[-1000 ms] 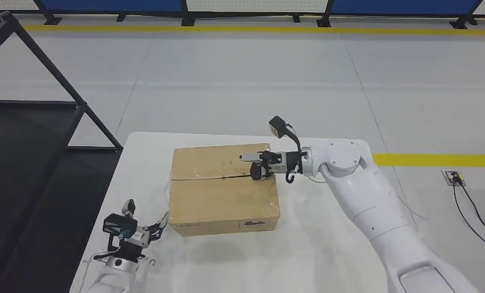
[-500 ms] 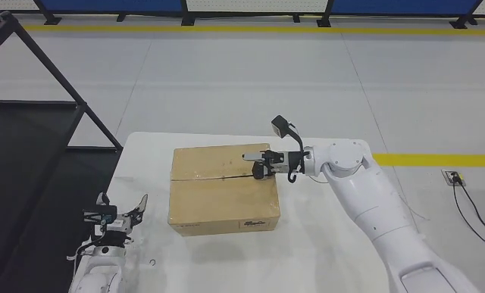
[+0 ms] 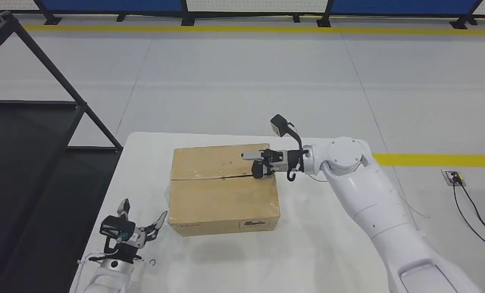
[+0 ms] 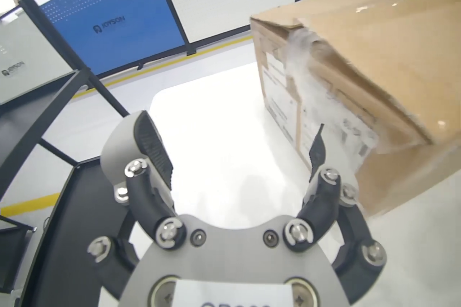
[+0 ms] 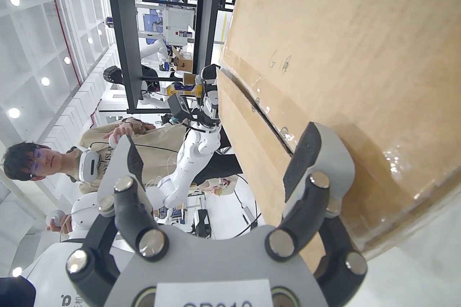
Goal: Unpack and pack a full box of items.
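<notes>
White table (image 3: 326,247), taped cardboard box (image 3: 223,191) by its far edge. Wide-spread right gripper (image 3: 250,164) at the seam (image 5: 252,99) end, left gripper (image 3: 144,213) wide near the front-left corner. Could skid off glossy seam, shoving box sideways.

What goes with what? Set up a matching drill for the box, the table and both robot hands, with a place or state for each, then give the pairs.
Things:
1. cardboard box
2. left hand
3. right hand
4. table

Places or states:
A. open, at the right end of the box's top, by the flap seam
B. white, bearing the box
C. open and empty, off the box's left end, near the table's front corner
D. brown, flaps down, in the middle of the table

Pairs: 1-D, 2-C, 3-A, 4-B.
</notes>
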Controlling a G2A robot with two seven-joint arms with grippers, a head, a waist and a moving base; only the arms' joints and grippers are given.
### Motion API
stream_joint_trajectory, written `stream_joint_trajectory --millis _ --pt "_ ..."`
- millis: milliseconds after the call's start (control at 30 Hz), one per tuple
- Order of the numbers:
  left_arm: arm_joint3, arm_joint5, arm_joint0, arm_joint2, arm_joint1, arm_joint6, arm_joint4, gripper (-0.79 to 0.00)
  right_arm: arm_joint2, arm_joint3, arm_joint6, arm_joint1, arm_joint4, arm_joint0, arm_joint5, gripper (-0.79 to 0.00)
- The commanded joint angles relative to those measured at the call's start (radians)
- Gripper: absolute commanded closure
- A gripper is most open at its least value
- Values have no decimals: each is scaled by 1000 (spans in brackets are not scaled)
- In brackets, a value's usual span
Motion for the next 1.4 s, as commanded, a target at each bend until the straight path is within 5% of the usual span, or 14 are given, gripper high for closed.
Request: stream_joint_trajectory --millis 0,533,1100,1367 --pt "-15 -14 11 1 1 1 7 -785 0 3 -1 0 0 1 1 -785" --pt "-84 -124 94 -45 12 -14 -58 -785 1 12 -2 0 6 -1 -2 -785" --pt "48 96 -62 26 -6 -119 -78 -785 7 24 -2 3 8 -3 -13 -785" --pt "-6 -14 -12 15 0 -73 -87 -785 8 14 -3 4 7 -6 -4 -785"
